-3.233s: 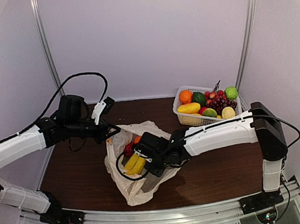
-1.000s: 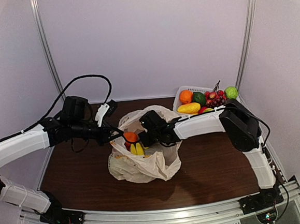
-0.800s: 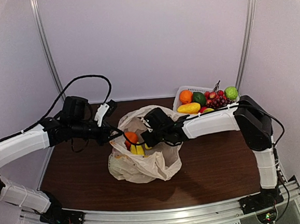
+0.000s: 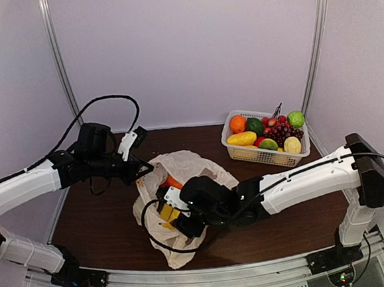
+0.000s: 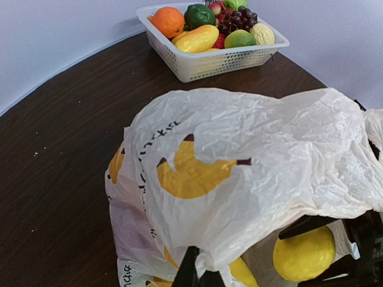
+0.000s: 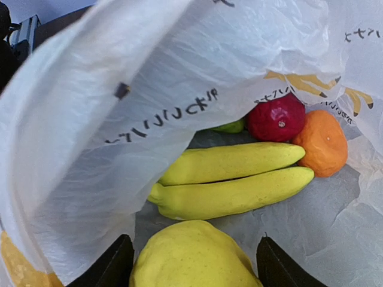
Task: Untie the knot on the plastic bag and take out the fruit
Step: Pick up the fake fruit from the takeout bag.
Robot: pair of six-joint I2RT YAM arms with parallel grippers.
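Cream plastic is your main hazard: the thin, crinkly, translucent carrier bag lies slumped on the dark brown wooden worktop with its mouth gaping, and a loose flap hangs right over the right tool. That tool is deep in the bag, its black fingers spread wide on either side of a lumpy round yellow fruit that fills the gap between them. You cannot tell from these views whether they press on it. If you lift with film caught against a finger, the whole bag could rise with the fruit, or tear. A smooth, rounded toy fruit may also squirt out of a light pinch and roll in among the others.

Your left tool is pressed together on a fold of the bag's rim, holding the mouth up. Should that thin fold slip, the plastic would drop over the opening and hide the fruit.

Inside the bag, beyond the yellow fruit, are a yellow banana bunch, a round dark red fruit touching a round orange one, and a sliver of light green. The white lattice plastic basket stands well apart at the far right, holding a round orange, a long yellow mango, dark purple grapes and a light green ball
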